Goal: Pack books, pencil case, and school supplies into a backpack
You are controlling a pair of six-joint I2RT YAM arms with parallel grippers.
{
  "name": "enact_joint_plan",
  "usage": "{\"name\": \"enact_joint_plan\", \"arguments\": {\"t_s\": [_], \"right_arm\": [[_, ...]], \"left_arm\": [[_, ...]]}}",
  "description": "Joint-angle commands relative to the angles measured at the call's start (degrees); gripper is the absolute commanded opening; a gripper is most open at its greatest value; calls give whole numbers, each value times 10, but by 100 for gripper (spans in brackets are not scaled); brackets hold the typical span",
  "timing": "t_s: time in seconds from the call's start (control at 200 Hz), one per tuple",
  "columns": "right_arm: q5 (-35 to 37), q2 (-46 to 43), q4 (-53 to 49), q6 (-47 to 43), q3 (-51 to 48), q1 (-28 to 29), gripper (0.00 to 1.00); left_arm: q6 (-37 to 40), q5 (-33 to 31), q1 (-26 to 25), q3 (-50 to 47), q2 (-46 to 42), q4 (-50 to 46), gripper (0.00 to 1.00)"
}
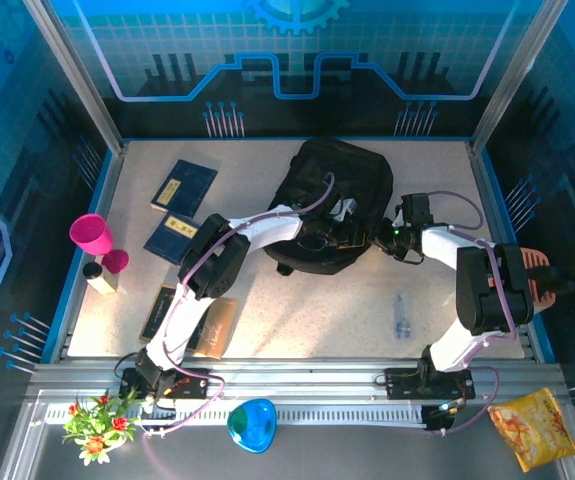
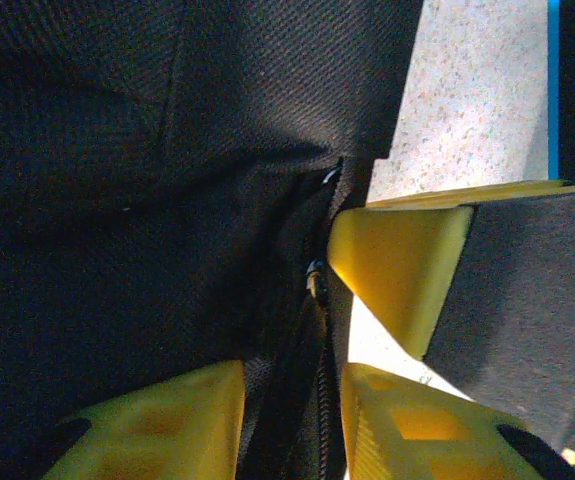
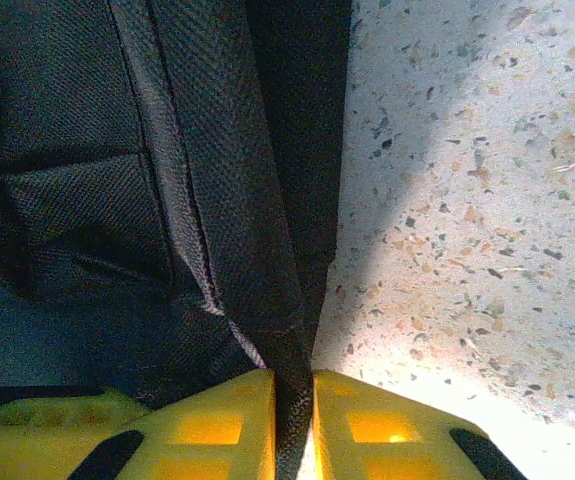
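A: Your left pincer (image 2: 293, 410) is on the backpack (image 1: 342, 180). Its yellow fingers (image 2: 167, 425) stand a moderate gap apart, and a fold of black fabric with a zipper line fills that gap.

B: So you are holding fabric there. Your right pincer (image 3: 294, 405) is much narrower. Its fingers (image 3: 367, 425) nearly meet, with a thin black edge of the backpack pinched between them.

A: From above, you see both arms reaching to the near side of the backpack, the left arm from the left and the right arm from the right. The two pincers sit close to one another.

B: The backpack itself lies at the far middle of the tabletop (image 1: 297, 310).

A: Your books are all out on the tabletop, left of the backpack. One navy book (image 1: 183, 185) lies toward the far left. A second navy book (image 1: 172, 237) lies just nearer you, beside the left arm's elbow.

B: A dark book (image 1: 163, 312) lies close to the near edge, partly under your left arm. A tan flat thing (image 1: 217, 325) lies just beside it, on the other side of the arm. I cannot tell what it is.

A: A small clear item (image 1: 401, 315) lies on bare tabletop right of centre, apart from the backpack and near your right arm.

B: A pink cup (image 1: 91, 233) stands at the left edge, near the second navy book.

A: From your wrist views I cannot tell whether the zipper is open or closed.
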Motion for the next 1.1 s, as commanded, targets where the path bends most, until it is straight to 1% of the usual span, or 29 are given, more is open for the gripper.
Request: {"name": "enact_joint_plan", "arguments": {"t_s": [0.0,0.15,0.22,0.31,0.405,0.49,0.615,0.695,0.75,0.85,1.096], "right_arm": [[-11,6,-17,6,-10,-6,17],[-12,4,-16,6,-10,-6,17],[-13,4,-16,5,-8,-6,17],[-15,2,-17,2,-4,-6,18],[-8,-7,-22,-5,1,-7,22],[1,-19,-24,-13,6,-7,28],[10,-20,-29,-21,15,-8,40],[15,-11,-30,-21,39,-9,44],[17,-1,-28,-22,47,-9,45],[17,18,-32,-25,64,-10,43],[14,53,-37,-29,91,-9,25]], "left_arm": [[20,-6,-7,17,9,-24,32],[24,-6,-7,18,10,-25,29],[26,-3,-7,20,10,-25,25],[34,-7,-8,24,8,-31,14],[48,-20,-7,25,-1,-39,0],[61,-30,-8,21,-16,-40,0],[77,-37,-9,9,-39,-41,0],[81,-37,-10,2,-50,-42,0],[82,-38,-11,-2,-55,-45,0],[84,-43,-13,-7,-64,-53,0],[81,-52,-16,-19,-81,-77,0]]}}
